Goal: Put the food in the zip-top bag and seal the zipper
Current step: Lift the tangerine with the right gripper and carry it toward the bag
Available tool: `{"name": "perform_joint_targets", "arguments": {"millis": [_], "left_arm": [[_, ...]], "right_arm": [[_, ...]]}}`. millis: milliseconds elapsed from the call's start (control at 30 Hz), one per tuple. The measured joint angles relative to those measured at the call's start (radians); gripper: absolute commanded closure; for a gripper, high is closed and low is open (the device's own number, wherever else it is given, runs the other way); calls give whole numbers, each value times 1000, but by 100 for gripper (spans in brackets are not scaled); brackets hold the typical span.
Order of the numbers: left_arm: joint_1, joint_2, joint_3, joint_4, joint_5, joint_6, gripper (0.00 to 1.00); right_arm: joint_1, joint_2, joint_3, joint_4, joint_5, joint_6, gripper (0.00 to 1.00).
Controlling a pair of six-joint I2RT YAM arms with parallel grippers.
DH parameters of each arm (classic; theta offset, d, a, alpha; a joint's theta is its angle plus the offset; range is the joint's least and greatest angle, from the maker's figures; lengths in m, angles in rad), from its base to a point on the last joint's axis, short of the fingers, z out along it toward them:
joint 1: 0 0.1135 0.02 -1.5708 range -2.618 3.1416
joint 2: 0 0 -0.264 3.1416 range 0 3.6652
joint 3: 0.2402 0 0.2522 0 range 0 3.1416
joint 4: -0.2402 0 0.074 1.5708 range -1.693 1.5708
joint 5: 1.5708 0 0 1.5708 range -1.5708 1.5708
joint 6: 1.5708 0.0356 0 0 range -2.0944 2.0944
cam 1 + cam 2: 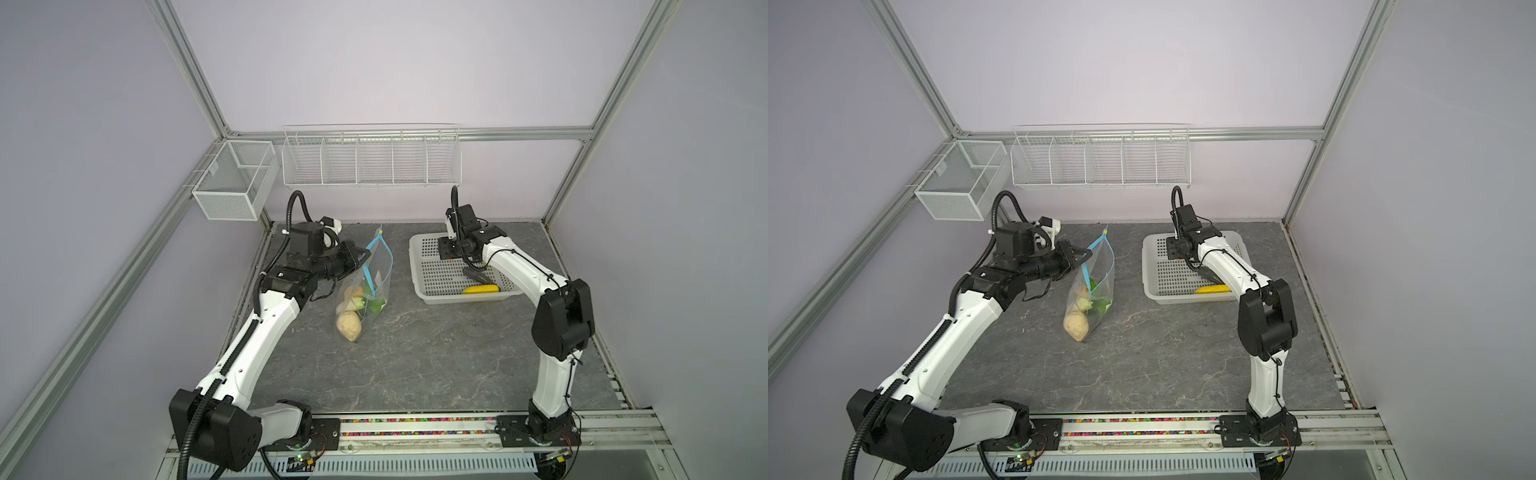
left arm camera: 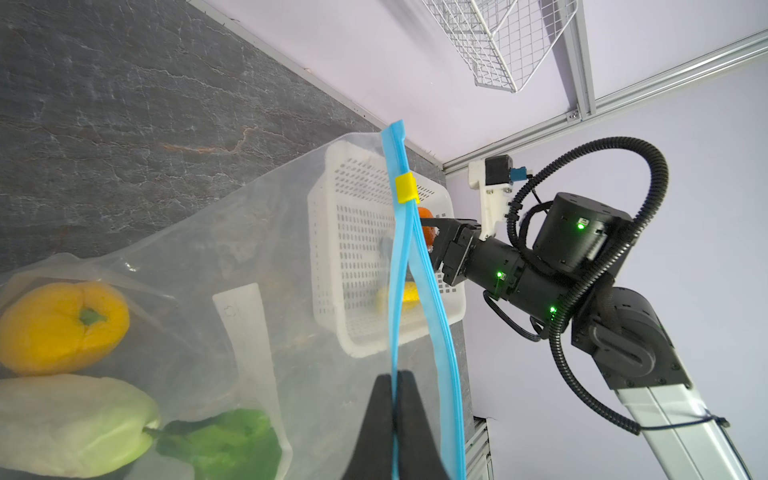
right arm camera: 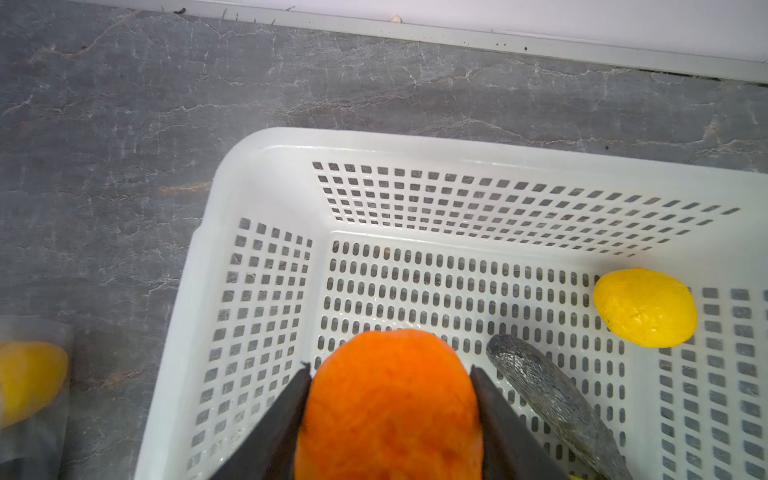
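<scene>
The clear zip-top bag (image 1: 372, 270) (image 1: 1100, 270) stands left of centre, mouth up and gaping. My left gripper (image 1: 365, 253) (image 2: 394, 376) is shut on one side of its blue zipper (image 2: 432, 291); the yellow slider (image 2: 405, 188) sits at the far end. Inside lie a beige ball (image 1: 349, 326), a yellow piece (image 2: 62, 326), a pale piece (image 2: 70, 424) and a green piece (image 2: 224, 444). My right gripper (image 1: 446, 254) (image 3: 390, 368) is shut on an orange food (image 3: 390, 415) above the white basket (image 3: 257, 153).
A yellow piece (image 3: 644, 307) (image 1: 481, 289) and a dark oblong piece (image 3: 552, 403) lie in the basket (image 1: 419, 266). A wire rack (image 1: 372, 166) hangs on the back wall and a mesh box (image 1: 232, 183) on the left wall. Frame posts edge the table.
</scene>
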Motion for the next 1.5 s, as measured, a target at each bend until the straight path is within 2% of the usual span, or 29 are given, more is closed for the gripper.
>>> {"name": "perform_joint_targets", "arguments": {"millis": [233,1267,1400,1500], "left_arm": [[0,7,7,0,0,0,100],[0,35,7,27,15,21,100],[0,51,19,24,17,37,100],[0,67,23,23,9,47,100]], "right_arm": [[4,-69,0,0,-32,14,48],[1,-92,-135,50,-58,76,49],[1,-110,-135,47,-89,75,48],[21,-188,-142,42,-143,75,47]]}}
